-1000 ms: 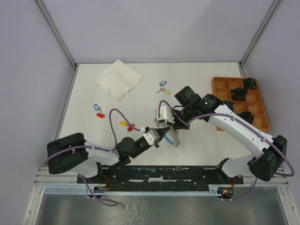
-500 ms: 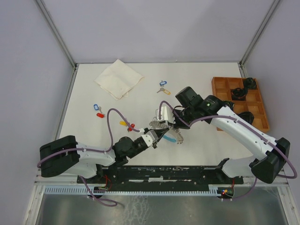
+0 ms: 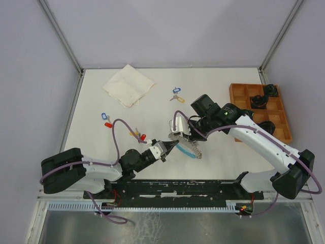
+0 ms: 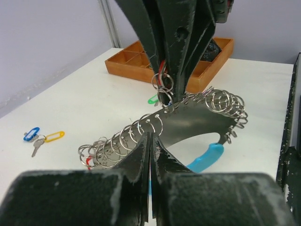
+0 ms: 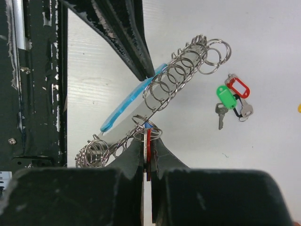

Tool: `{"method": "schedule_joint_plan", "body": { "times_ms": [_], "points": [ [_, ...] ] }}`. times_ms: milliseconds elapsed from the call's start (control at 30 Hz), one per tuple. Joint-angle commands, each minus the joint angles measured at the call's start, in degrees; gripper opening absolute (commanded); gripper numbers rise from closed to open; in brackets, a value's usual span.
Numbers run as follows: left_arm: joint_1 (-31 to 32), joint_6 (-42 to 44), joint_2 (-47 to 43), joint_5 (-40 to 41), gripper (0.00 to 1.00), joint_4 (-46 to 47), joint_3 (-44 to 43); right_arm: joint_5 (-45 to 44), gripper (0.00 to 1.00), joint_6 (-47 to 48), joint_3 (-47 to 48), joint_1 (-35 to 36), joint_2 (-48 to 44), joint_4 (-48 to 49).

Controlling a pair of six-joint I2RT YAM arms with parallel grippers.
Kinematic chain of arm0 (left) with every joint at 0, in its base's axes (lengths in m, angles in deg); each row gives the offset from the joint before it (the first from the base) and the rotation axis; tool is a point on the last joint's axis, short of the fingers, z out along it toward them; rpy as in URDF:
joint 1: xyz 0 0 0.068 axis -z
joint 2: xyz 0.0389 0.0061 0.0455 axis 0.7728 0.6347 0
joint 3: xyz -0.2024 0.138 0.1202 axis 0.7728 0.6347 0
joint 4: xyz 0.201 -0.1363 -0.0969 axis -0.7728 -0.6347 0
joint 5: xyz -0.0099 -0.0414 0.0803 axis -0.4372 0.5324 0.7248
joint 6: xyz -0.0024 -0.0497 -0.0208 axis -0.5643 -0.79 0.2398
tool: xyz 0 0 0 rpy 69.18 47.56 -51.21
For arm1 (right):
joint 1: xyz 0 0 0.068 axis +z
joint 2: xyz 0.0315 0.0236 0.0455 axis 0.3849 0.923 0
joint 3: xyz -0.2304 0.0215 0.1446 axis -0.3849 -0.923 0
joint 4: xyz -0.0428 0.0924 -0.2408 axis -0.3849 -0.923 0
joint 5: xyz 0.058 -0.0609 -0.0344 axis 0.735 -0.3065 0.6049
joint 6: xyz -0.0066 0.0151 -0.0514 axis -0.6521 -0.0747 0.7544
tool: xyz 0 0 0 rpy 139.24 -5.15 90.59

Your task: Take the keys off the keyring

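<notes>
Biggest change over the last sec: my left arm has pulled back toward the near-left corner of the worktop (image 3: 223, 157), while the right arm has hardly moved. That has barely changed the keyring's shape. As a sec ago, it's spread long between the two hands, over the middle of the worktop toward the near edge, w/ the blue band showing and trailing off to the near right. The left gripper (image 3: 173, 145) is shut, its tips just beside the band's edge. The right gripper is pinched down on a red-tagged key (image 5: 148, 144) by its small ring, which still looks threaded on the loop. So I read this as neither tensioning nor release: the key isn't off yet, and the loop hangs from the right gripper alone. I can't tell from the overhead whether the blue end touches the worktop or hangs just clear. Loose keys (image 3: 176, 94) lie toward the far edge, w/ more by the left side (image 3: 106, 120), so the job is partly done.
</notes>
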Motion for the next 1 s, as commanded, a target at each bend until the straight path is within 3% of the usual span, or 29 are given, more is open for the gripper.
{"method": "schedule_joint_plan", "body": {
  "times_ms": [0,67,167,300,433,700,867,967],
  "points": [
    [-0.64,-3.89,0.83,-1.1,0.03,7.68,1.25,5.43,0.01,1.23,1.8,-0.02,0.15,-0.43],
    [-0.75,-4.56,0.57,-1.72,0.08,9.7,2.21,5.94,0.01,1.03,1.93,0.02,1.01,-0.53],
    [-0.72,-5.5,-1.31,-3.49,0.24,11.69,4.04,6.05,0.01,0.53,2.15,-0.02,1.93,-0.65],
    [-0.72,-9.73,-5.28,-7.36,0.38,9.34,4.59,5.96,0.01,0.04,2.18,-0.05,1.86,-0.33],
    [-0.73,-15.78,-8.18,-8.96,0.4,2.98,2.8,5.98,0.01,-0.16,2.08,-0.09,2.06,-0.16],
    [-0.83,-25.34,-9.6,-4.48,0.41,-8.71,-2.3,5.98,0.01,-0.42,2.13,-0.11,2.17,-0.02],
    [-0.82,-27.13,-7.43,-3.34,0.43,-7.55,-3.15,5.79,0.01,-0.58,2.04,-0.1,2.24,0.15],
    [-0.82,-27.63,-5.32,-1.3,0.38,-7.52,-4.06,5.8,0.01,-0.61,2.05,-0.1,2.28,0.15]
  ]
}}
